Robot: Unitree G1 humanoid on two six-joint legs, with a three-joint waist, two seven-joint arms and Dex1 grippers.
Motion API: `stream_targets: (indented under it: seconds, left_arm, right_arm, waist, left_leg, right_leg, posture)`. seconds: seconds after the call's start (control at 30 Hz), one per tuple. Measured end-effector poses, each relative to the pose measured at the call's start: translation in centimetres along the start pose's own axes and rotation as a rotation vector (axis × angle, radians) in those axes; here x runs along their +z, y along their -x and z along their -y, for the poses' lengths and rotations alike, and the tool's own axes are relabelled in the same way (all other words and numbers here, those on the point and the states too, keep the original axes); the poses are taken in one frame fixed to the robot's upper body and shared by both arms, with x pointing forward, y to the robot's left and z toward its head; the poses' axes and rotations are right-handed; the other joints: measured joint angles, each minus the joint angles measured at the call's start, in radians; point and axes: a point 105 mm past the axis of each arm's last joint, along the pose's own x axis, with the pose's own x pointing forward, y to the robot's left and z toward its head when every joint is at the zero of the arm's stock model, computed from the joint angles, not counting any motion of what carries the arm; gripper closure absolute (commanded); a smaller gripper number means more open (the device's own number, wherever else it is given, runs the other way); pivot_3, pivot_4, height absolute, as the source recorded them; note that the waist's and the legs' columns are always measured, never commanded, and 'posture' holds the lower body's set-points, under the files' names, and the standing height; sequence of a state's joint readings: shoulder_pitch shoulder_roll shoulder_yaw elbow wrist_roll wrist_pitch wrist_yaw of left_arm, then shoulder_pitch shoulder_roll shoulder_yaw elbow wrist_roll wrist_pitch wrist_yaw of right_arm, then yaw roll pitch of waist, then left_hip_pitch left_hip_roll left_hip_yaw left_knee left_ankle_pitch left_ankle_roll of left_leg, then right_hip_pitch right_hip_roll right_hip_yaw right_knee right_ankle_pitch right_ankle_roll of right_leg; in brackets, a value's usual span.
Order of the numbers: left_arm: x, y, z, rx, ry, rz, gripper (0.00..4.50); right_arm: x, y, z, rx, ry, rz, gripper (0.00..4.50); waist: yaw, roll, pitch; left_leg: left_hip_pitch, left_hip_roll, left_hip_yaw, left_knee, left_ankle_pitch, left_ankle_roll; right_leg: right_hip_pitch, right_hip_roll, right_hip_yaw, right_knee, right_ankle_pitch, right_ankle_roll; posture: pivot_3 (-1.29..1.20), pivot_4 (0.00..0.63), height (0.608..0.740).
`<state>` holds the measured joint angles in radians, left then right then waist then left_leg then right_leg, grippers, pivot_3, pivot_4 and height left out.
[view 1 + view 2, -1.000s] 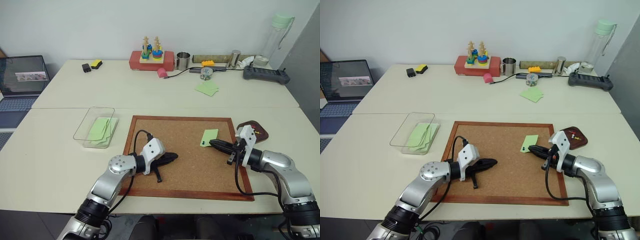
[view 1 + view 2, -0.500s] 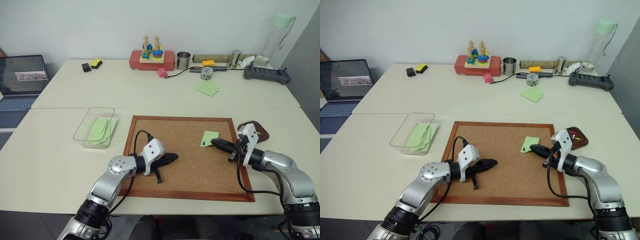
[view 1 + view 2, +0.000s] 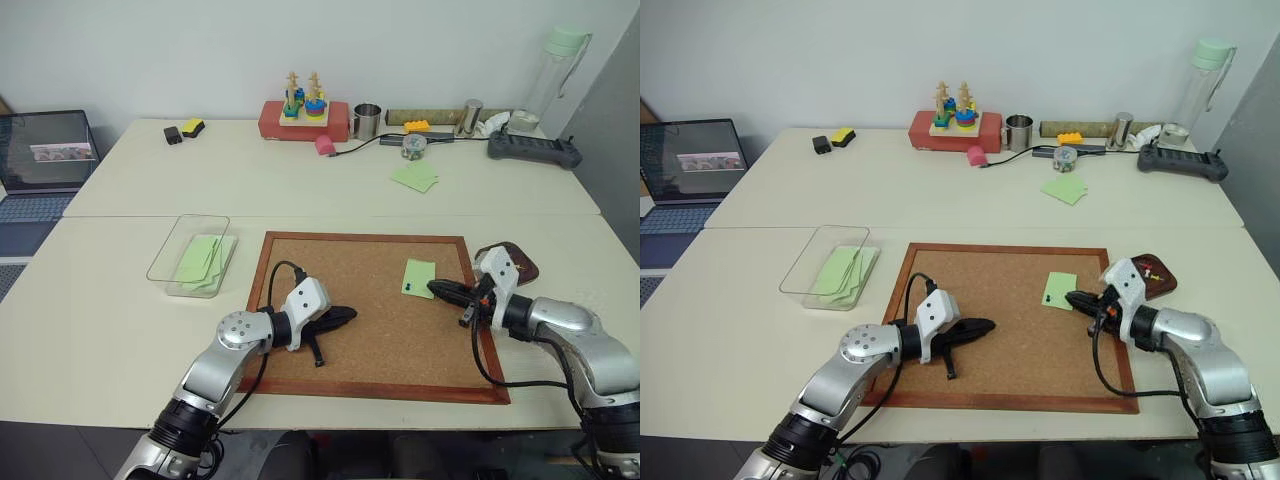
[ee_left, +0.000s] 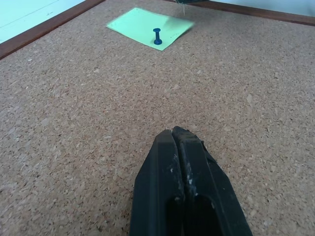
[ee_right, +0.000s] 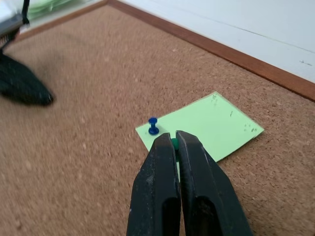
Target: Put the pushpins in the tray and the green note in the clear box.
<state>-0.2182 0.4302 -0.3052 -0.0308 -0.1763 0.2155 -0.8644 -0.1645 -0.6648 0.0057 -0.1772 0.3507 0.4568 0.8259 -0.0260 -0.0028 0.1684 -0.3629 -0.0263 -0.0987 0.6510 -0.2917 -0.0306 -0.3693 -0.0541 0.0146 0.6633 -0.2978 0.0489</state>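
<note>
Left eye view: two containers are sitting out. The clear box [image 3: 190,250] is resting at the left of the frame, just off the corkboard's [image 3: 340,265] left edge, and pale-green sheets [image 3: 200,262] are lying overlapped inside it. I cannot count them surely, though it looks like two. The tray [image 3: 1164,288] is sitting at the right, touching or just beside the corkboard's right edge, partly behind the right arm. A yellow pin [image 3: 1153,270] is lying in it with a reddish speck beside it that is too small to name.

The note [image 3: 419,277] is lying flat on the board's right half, well apart from the box. One blue pin [image 5: 153,126] is standing upright in the note's near corner. So I am counting one note on the board, one pin in it and one yellow pin in the tray.

The right gripper [image 3: 433,288] is hovering low with its tips at the note's right edge, just beside the blue pin. Its jaws are pressed together, and a small dark-green bit is showing right at the tips. I cannot tell whether that is a pin being pinched.

The left gripper [image 4: 173,132] is hanging over bare cork in the lower middle of the board, jaws closed tight on nothing and pointing toward the note.
</note>
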Motion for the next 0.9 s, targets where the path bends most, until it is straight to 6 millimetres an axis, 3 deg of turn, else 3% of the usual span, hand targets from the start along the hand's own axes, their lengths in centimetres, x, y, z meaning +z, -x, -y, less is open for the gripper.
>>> stream_targets:
  seconds: [0.2, 0.33, 0.57, 0.83, 0.87, 0.9]
  left_arm:
    - [0.0, 0.0, 0.0, 0.000, 0.000, 0.000, 4.50]
    - [0.0, 0.0, 0.0, -0.002, -0.001, -0.001, 4.50]
    - [0.0, 0.0, 0.1, -0.003, 0.000, -0.001, 4.50]
    - [0.0, -0.1, 0.1, -0.006, 0.000, -0.003, 4.50]
    - [0.0, -0.1, 0.1, -0.006, 0.000, -0.003, 4.50]
    - [0.0, -0.1, 0.1, -0.006, 0.000, -0.002, 4.50]
  right_arm:
    - [1.4, -0.2, -0.3, 0.011, -0.061, 0.062, 4.46]
    - [3.0, 0.8, 1.7, -0.067, -0.092, 0.127, 4.46]
    - [-0.6, 5.3, 9.6, -0.443, -0.064, -0.057, 4.46]
    - [-1.8, 5.7, 11.7, -0.526, -0.053, -0.118, 4.46]
    - [-2.0, 5.7, 11.9, -0.533, -0.056, -0.125, 4.05]
    - [-2.1, 5.7, 12.0, -0.539, -0.060, -0.129, 3.93]
  waist:
    - [0.000, 0.000, 0.000]
    - [0.001, 0.000, 0.000]
    - [0.000, 0.002, -0.002]
    - [0.000, 0.003, -0.003]
    - [0.000, 0.003, -0.003]
    - [0.000, 0.003, -0.003]
  left_leg:
    - [0.000, 0.000, 0.000, 0.000, 0.000, 0.000]
    - [0.000, 0.000, 0.000, -0.001, 0.000, 0.000]
    - [0.001, 0.000, 0.002, -0.003, 0.000, 0.000]
    - [0.001, -0.001, 0.003, -0.002, 0.000, 0.000]
    - [0.001, -0.001, 0.003, -0.002, 0.000, 0.000]
    - [0.001, -0.001, 0.003, -0.002, 0.000, 0.000]
  right_leg:
    - [0.000, 0.000, 0.000, 0.000, 0.000, 0.000]
    - [0.000, 0.000, 0.000, 0.000, 0.000, 0.000]
    - [0.000, 0.000, 0.000, 0.000, 0.000, 0.000]
    - [0.000, 0.000, 0.000, 0.000, 0.000, 0.000]
    - [0.000, 0.000, 0.001, 0.000, 0.000, 0.000]
    - [0.000, 0.000, 0.001, 0.000, 0.000, 0.000]
  posture:
    - [0.00, 0.150, 0.740]
    - [0.00, 0.150, 0.740]
    - [0.00, 0.150, 0.740]
    - [0.00, 0.150, 0.740]
    - [0.00, 0.150, 0.740]
    - [0.00, 0.150, 0.740]
